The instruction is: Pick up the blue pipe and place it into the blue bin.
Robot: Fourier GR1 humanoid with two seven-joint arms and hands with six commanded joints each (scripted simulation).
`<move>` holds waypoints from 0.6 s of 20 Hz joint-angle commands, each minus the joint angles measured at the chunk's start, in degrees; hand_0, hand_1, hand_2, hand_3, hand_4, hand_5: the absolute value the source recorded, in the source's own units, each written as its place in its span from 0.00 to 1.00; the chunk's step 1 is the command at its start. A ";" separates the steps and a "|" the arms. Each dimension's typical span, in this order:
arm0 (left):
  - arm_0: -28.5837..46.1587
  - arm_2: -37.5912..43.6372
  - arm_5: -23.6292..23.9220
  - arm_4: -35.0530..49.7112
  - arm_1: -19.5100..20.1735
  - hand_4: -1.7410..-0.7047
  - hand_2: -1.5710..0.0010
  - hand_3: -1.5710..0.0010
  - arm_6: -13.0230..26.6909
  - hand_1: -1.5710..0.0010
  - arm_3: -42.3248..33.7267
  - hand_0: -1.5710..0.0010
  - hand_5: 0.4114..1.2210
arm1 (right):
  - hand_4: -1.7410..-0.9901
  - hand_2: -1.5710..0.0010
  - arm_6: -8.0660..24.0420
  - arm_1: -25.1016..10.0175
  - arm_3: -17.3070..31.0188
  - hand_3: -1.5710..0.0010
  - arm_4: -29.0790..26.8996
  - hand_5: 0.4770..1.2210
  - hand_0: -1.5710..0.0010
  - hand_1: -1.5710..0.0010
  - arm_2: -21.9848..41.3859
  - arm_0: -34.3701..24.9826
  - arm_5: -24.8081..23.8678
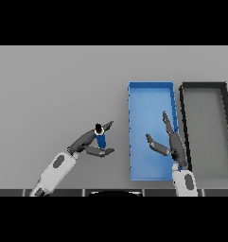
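Observation:
The blue pipe (100,138) is a short blue cylinder with a dark top end, standing between the thumb and fingers of my left hand (89,144). That hand's fingers are still open beside it, left of the blue bin (150,92). The bin is a long blue tray lying lengthwise at centre right. My right hand (173,145) hovers over the bin's near right part with fingers straight and thumb spread, holding nothing.
A dark grey bin (204,85) of the same shape lies directly right of the blue bin, their long walls side by side. Grey table (54,90) stretches left and far.

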 commanded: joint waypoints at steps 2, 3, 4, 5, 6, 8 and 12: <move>-0.71 0.87 0.00 0.89 -0.80 0.46 0.93 0.97 -0.87 0.97 1.14 1.00 0.21 | 0.73 1.00 -0.05 0.18 0.15 1.00 1.02 0.17 1.00 1.00 0.30 0.23 -0.67; -1.02 1.04 0.62 0.95 -1.40 0.43 0.86 0.93 -0.55 0.91 1.23 0.98 0.25 | 0.73 1.00 -0.06 0.29 -0.13 1.00 0.82 0.17 1.00 1.00 0.22 0.37 -0.71; -0.71 0.78 1.03 0.80 -2.03 0.41 0.77 0.86 -0.35 0.83 1.35 0.94 0.30 | 0.72 1.00 0.63 0.34 0.33 1.00 0.24 0.17 1.00 1.00 -0.17 -0.14 -0.61; -0.38 1.29 0.85 1.97 -2.88 0.39 0.66 0.69 -0.50 0.71 1.91 0.82 0.44 | 0.72 1.00 0.81 0.38 0.23 1.00 0.29 0.17 1.00 1.00 0.02 -0.24 -0.49; 0.67 0.88 1.27 2.22 -3.33 0.31 0.53 0.55 -0.22 0.57 0.76 0.68 0.55 | 0.73 1.00 0.74 0.16 0.36 1.00 0.12 0.17 1.00 1.00 -0.14 -0.50 -0.31; -0.43 0.11 1.41 0.81 -4.07 0.21 0.34 0.36 -0.04 0.36 1.39 0.43 0.71 | 0.73 1.00 0.36 0.24 0.38 1.00 -0.20 0.17 1.00 1.00 -0.05 -0.36 0.05; 0.06 -1.43 2.11 0.01 -4.00 0.09 0.14 0.19 -4.47 0.15 1.54 0.18 0.88 | 0.73 1.00 -0.18 0.14 0.55 1.00 0.03 0.17 1.00 1.00 -0.19 -0.56 -0.21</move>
